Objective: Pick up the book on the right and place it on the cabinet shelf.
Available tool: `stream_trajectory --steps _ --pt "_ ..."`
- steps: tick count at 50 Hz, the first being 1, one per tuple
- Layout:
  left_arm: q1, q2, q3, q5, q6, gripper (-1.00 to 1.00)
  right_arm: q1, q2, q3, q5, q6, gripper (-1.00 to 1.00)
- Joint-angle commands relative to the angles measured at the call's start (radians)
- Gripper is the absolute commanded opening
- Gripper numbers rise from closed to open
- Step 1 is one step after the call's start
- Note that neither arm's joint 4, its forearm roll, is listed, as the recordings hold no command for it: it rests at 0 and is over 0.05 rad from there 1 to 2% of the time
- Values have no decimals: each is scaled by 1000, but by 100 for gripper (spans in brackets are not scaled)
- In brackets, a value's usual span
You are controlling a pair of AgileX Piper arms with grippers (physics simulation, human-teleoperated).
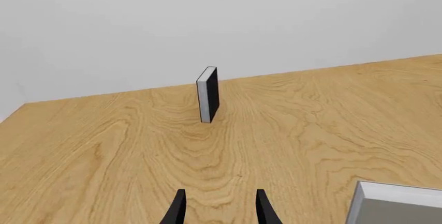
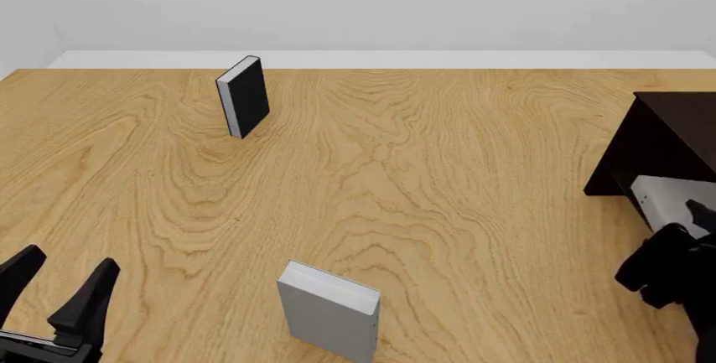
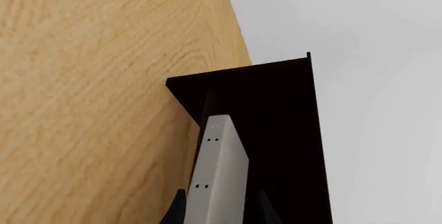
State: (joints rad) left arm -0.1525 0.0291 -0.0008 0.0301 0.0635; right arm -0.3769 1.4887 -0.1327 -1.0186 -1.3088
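The book (image 3: 218, 172), slim and light grey with tiny dark dots on its narrow face, sits between the fingers of my right gripper (image 3: 219, 209), which is shut on it. In the front view the book (image 2: 666, 199) is at the far right, its far end against the open side of the cabinet shelf (image 2: 669, 132), a blocky near-black cabinet (image 3: 283, 110). How far the book reaches inside is hidden. My right gripper (image 2: 688, 225) is just on the near side of the cabinet. My left gripper (image 2: 59, 289) hangs open at the near left, with nothing in it.
A black-covered book with white pages (image 2: 243, 95) stands upright at the far left, straight ahead of the left gripper (image 1: 219, 208) in its wrist view (image 1: 208, 94). A broader plain grey book (image 2: 328, 311) stands near the front middle. The table's far edge (image 2: 370, 59) meets a white wall.
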Motion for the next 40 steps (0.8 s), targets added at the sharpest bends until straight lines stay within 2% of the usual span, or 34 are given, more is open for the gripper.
stream_trajectory --steps 1,14,24,30,40 --pt "-1 -3 0 4 0 100 -132 -37 5 16 -2 100" --pt "-2 3 0 -1 -2 100 -162 -43 38 -1 -8 100" --pt "0 0 0 0 -2 100 -115 -88 10 53 7 100" --pt "0 -4 0 4 -1 100 -73 -101 -1 66 -6 100" --pt "0 -8 0 8 -2 100 -15 -180 -39 165 0 100"
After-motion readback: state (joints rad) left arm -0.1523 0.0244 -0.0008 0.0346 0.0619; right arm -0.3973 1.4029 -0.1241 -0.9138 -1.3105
